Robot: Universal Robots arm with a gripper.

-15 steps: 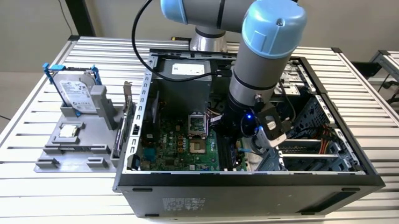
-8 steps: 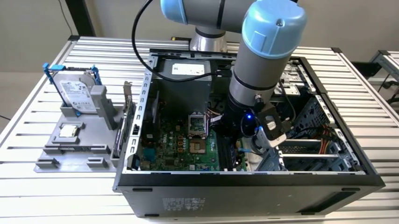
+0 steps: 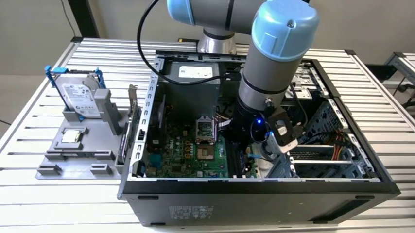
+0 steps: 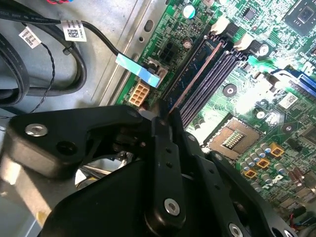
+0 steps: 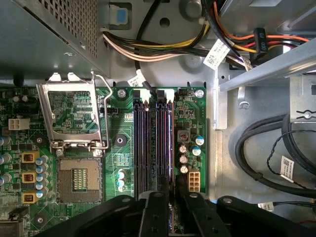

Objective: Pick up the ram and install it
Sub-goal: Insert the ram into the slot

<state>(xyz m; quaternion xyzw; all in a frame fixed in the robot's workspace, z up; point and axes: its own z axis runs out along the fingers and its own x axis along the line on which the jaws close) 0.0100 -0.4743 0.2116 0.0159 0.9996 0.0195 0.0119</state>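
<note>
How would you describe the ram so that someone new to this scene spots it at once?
Inside the open computer case, find the green motherboard and its long black slots beside the processor socket. The ram is the thin dark stick on edge at the slot farthest from that socket, beneath the tool. Unlike the bare slots alongside, it shows a coppery edge.

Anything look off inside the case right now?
The CPU socket is empty, its load plate swung open. The ram stands in the slot nearest the board edge, parallel to the other slots, not askew; the end effector sits over its end. No damage visible.
</note>
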